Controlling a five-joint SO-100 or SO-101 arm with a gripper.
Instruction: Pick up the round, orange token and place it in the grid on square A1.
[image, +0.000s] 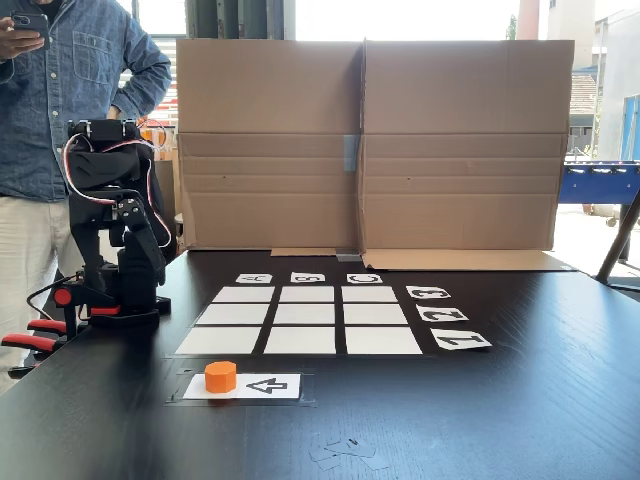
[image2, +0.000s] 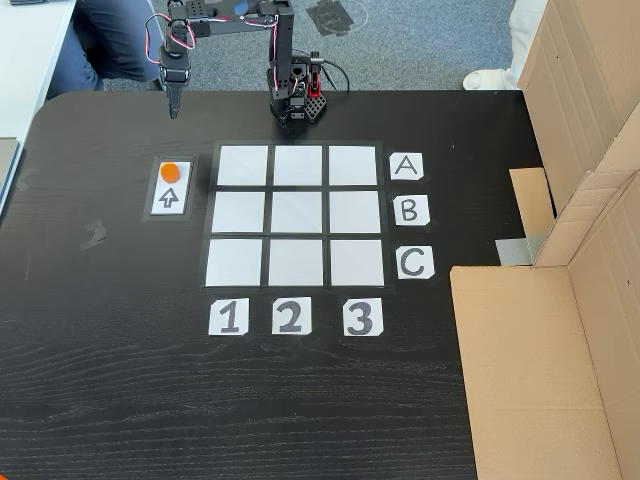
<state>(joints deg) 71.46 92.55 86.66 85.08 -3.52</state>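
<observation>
While the grid (image2: 296, 216) lies bare, the token (image2: 171, 172) tops the arrow card (image2: 170, 198).

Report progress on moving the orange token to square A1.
Nothing is done yet: the token sits on the arrow card beside the grid. In hand: only the approach, with the gripper hanging over the table beyond the card, holding nothing. Left: grasp the token, carry it to square A1, which lies bare, and release.

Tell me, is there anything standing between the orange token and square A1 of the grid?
Nothing visible. The token sits on the arrow card, beside the grid. Square A1 is the nearest cell, with bare table between.
</observation>
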